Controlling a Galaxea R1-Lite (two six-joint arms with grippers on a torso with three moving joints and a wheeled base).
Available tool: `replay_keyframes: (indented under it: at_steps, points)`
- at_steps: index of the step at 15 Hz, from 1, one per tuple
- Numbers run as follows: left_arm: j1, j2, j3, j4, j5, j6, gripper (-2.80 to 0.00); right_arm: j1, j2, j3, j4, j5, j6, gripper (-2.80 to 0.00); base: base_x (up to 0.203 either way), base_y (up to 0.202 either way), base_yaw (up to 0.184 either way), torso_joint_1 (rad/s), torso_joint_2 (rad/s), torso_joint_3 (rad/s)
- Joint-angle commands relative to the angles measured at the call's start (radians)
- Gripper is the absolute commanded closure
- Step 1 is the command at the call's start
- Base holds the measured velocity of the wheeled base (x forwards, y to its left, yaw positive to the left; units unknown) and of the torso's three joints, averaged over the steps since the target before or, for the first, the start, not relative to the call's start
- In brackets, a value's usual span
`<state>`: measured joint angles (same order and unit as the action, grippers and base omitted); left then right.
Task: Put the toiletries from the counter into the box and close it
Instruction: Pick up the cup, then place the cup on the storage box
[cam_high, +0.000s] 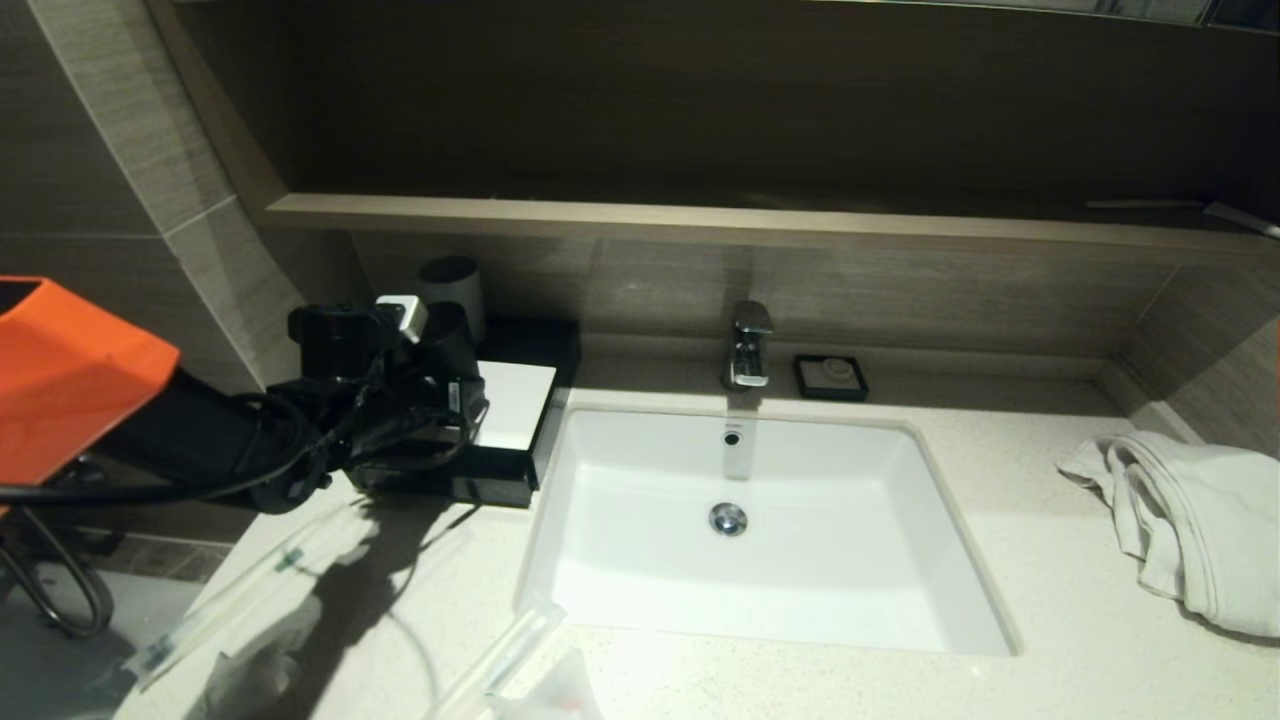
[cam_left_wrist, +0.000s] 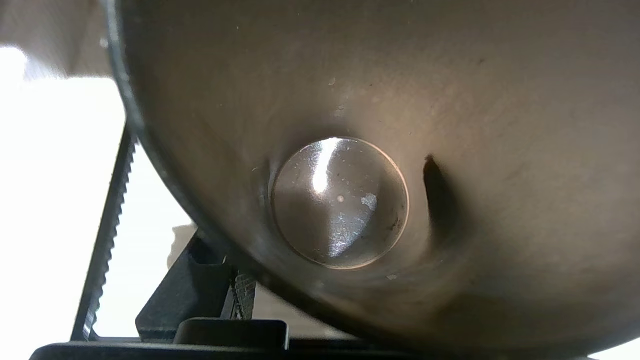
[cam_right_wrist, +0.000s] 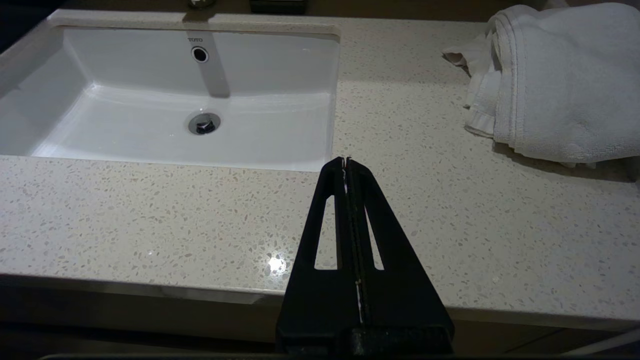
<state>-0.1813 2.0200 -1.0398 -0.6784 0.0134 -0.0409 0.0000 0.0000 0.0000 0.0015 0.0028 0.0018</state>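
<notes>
Head view: left gripper (cam_high: 440, 375) apparently grips black cup (cam_high: 447, 340) (atop box (cam_high: 515, 400)).

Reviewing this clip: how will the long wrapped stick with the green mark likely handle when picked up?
The wrapped stick looks slim, so probably light. Its clear plastic wrap may be slippery and crinkle under grip. Lying flat on the counter, it may slide rather than lift cleanly.

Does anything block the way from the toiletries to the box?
Yes. A cup stands on top of the box, with the left gripper closed on it. The toiletries lie on the counter just in front, nothing visible between.
</notes>
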Motion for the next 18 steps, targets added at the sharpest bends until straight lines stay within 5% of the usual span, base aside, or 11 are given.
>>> replay_keyframes:
  at_steps: [1,18]
  points:
    - [-0.001,-0.006,-0.028,0.001,0.000,0.001,0.00,0.000,0.000,0.000,0.000,0.000,0.000,0.00,0.000,0.000,0.000,0.000,0.00,0.000]
    - [-0.015,0.158,-0.282,0.017,0.003,0.002,0.00,0.000,0.000,0.000,0.000,0.000,0.000,0.00,0.000,0.000,0.000,0.000,0.00,0.000]
